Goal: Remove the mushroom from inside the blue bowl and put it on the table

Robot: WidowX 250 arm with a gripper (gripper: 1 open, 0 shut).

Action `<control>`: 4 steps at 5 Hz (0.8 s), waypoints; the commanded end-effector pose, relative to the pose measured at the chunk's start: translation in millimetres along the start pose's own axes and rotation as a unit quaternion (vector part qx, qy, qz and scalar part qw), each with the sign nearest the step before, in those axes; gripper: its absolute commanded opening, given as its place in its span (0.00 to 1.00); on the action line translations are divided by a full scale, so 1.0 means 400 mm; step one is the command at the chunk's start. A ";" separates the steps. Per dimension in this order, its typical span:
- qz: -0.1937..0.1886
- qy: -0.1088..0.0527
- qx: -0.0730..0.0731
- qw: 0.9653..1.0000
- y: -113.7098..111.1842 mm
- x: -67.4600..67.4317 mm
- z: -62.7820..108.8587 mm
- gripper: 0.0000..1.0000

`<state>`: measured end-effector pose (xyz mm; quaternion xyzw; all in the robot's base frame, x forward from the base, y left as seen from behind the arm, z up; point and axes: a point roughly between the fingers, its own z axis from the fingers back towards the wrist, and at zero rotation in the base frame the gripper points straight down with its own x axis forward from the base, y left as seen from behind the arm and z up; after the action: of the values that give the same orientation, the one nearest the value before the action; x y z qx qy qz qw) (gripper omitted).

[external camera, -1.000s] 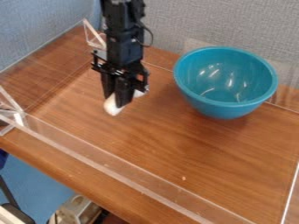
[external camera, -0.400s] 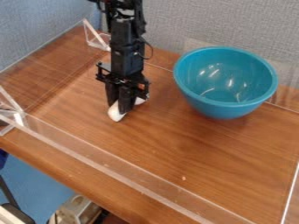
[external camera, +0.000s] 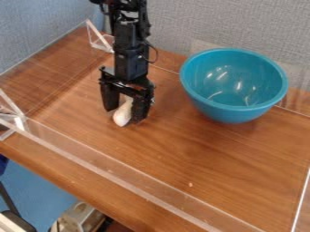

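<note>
- The mushroom (external camera: 121, 115) lies on the bench (external camera: 194, 154), to the left of the blue bowl (external camera: 234, 84) and well apart from it, no longer inside; only its pale cream part shows between the dark fingers, and the cap cannot be made out.
- The gripper (external camera: 127, 111) points straight down over the mushroom with its jaws wide, one finger on each side; whether either finger touches the mushroom cannot be told, but nothing looks pinched.
- Judged from this, the placing step looks done and what is left is to lift the arm clear.
- The mushroom looks like a small, light toy, probably stiff and smooth enough to roll or tip if nudged; the thick stem would be the surest place to take hold, across its width.
- The risk in leaving is a finger brushing the mushroom and knocking it over or dragging it along, so a straight rise seems safest.
- The bowl is empty, glossy inside, and sits toward the bench's right rear.
- Low clear walls (external camera: 72, 140) edge the bench; the near wall runs in front of the mushroom, with bare wood between them.
- Most open room lies in front of the bowl, toward the near right.
</note>
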<state>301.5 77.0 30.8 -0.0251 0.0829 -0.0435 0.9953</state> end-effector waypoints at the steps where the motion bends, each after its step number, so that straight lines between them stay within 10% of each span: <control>1: 0.007 -0.053 0.014 0.998 0.013 0.010 0.091 1.00; 4: 0.004 -0.108 0.031 0.994 -0.002 -0.016 0.226 1.00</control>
<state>305.7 76.2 100.6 -0.0079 0.0064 -0.0430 0.9990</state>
